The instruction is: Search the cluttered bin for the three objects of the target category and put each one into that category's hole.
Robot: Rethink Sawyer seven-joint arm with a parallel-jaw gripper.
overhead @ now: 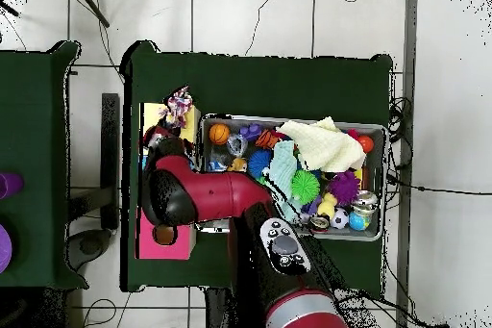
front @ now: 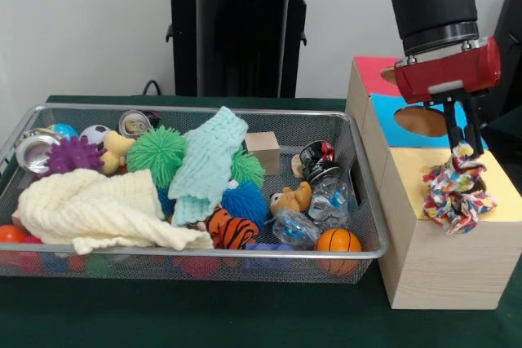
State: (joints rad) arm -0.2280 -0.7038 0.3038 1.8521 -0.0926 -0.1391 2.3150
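Observation:
My gripper (front: 462,149) hangs over the yellow-topped box (front: 509,195) at the right and is shut on a knotted fabric bundle (front: 457,195) with red, blue and yellow spots. The bundle dangles onto the yellow face and covers most of the hole; only a dark sliver (front: 478,180) shows behind it. In the overhead view the bundle (overhead: 177,106) lies at the yellow box's (overhead: 151,117) far end, beside the arm. The wire mesh bin (front: 204,252) stands left of the boxes, but right of them in the overhead view (overhead: 288,119). No other spotted bundle shows in it.
The blue-topped box (front: 390,112) with its hole (front: 421,121) and the red-topped box (front: 371,72) stand behind the yellow one. The bin holds a cream cloth (front: 90,209), a mint cloth (front: 208,165), a tiger plush (front: 230,231), spiky balls (front: 155,152), cans and an orange ball (front: 337,240).

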